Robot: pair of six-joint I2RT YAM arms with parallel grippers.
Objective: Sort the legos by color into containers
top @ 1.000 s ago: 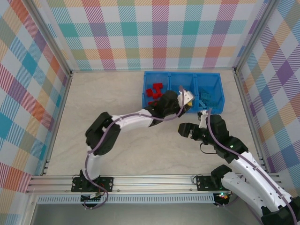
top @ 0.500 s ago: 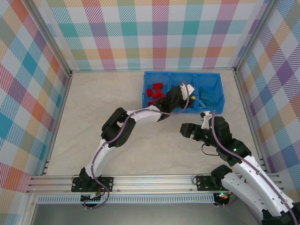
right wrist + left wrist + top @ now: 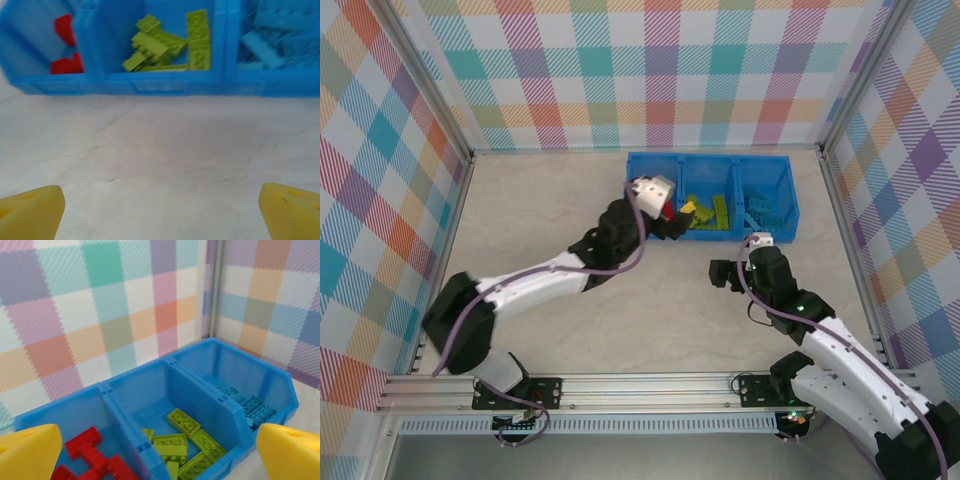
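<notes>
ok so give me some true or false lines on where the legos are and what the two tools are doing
1. The green legos lie in the middle compartment of the tray. True.
2. The red legos sit in the right-hand compartment. False: they are in the left one.
3. The right tool grips a blue lego. False: it is open and empty, above the table.
4. The left tool is open with nothing between its fingers. True.
5. The light blue legos share a compartment with the green ones. False: they lie in the right compartment, apart from the green.
</notes>
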